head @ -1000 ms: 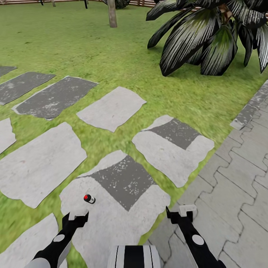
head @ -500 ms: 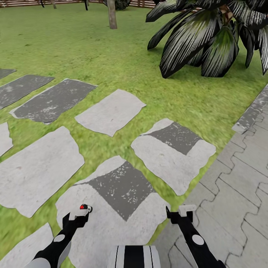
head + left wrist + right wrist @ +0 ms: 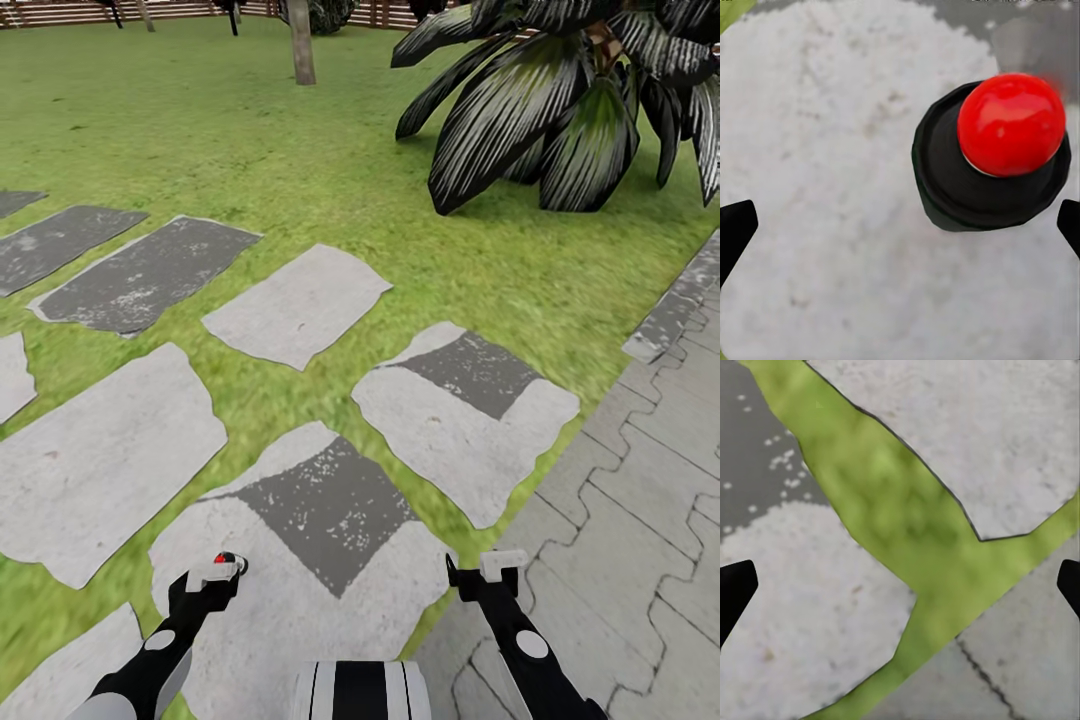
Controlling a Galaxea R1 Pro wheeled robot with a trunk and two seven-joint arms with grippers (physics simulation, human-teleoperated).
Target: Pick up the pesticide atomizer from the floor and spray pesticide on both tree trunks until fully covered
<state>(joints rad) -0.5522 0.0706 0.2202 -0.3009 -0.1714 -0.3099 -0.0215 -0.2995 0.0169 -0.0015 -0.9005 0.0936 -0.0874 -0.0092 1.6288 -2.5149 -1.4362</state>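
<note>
Two grippers, both spread wide and empty: left gripper (image 3: 212, 580), right gripper (image 3: 487, 570). One pesticide atomizer (image 3: 990, 154) on a pale stepping stone (image 3: 300, 590), under the left fingers, nearer one tip; dark body, glossy red cap (image 3: 222, 557). About ten stones across the lawn (image 3: 200, 130), grass strips between. Paving (image 3: 640, 520) on the right. Farther: one striped-leaf plant (image 3: 560, 100), several trunks (image 3: 301, 40), slat fence (image 3: 60, 12).
</note>
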